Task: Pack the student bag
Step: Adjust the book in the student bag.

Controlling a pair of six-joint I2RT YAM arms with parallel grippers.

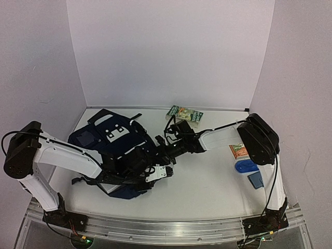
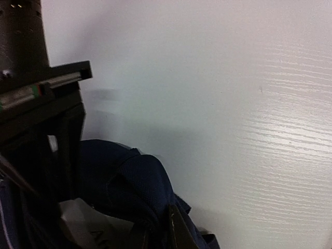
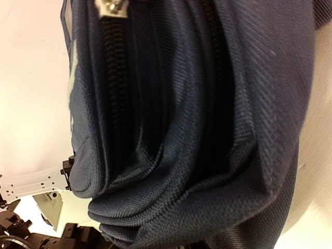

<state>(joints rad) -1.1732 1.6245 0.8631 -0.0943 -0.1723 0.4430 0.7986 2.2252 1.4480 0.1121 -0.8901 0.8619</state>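
Note:
The student bag (image 1: 111, 140), navy with a white dotted patch, lies on the left half of the table. My left gripper (image 1: 158, 174) sits at the bag's near right corner. In the left wrist view a fold of navy bag fabric (image 2: 129, 187) is bunched over one dark finger (image 2: 177, 231), and the jaws look shut on it. My right gripper (image 1: 170, 150) presses against the bag's right edge. The right wrist view is filled with gathered bag fabric (image 3: 197, 129) and a dark zipper (image 3: 115, 78), which hide the fingers.
A green book (image 1: 184, 115) lies by the back wall. An orange book (image 1: 238, 151), a small blue pouch (image 1: 246, 165) and a grey-blue item (image 1: 255, 180) sit at the right, under the right arm. White walls enclose the table on three sides.

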